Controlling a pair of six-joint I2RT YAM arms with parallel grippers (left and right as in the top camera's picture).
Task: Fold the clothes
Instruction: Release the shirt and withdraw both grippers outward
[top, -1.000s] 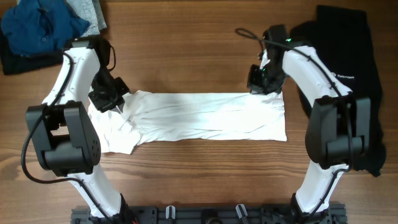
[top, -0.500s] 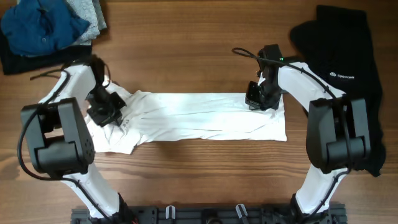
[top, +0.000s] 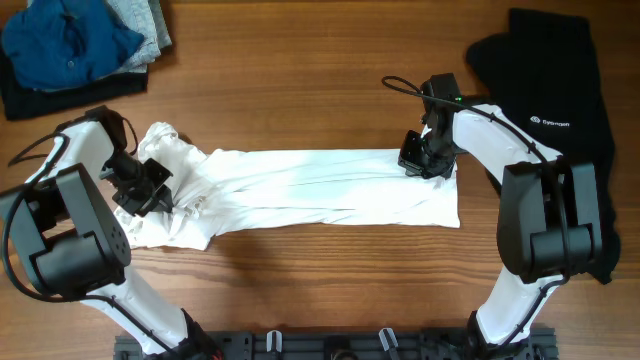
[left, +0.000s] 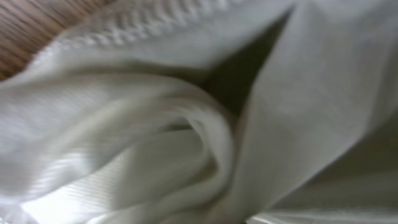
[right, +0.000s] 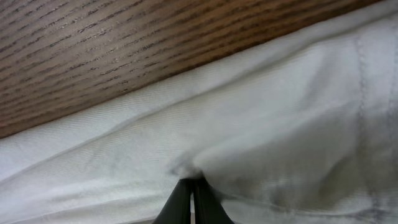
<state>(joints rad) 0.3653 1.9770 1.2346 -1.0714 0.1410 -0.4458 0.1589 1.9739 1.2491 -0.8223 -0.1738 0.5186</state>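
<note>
Right wrist view: your right gripper had its fingertips pinched together at bottom centre of frame, clenched on a small pucker of the white T-shirt close to its edge. Bare table ran across the top. Judgement: an edge grip, taken so that hem could be lifted over.

Overhead: that claw sat at the shirt's upper right corner. The shirt lay as a long band across mid-frame, flat on the right and bunched in a heap at the left.

Your left gripper was sunk in that heap. Its wrist view showed only folds and no fingers, so whether it was gripping could not be told.

The black garment lay at far right and the blue garment at upper left, neither being worked.
</note>
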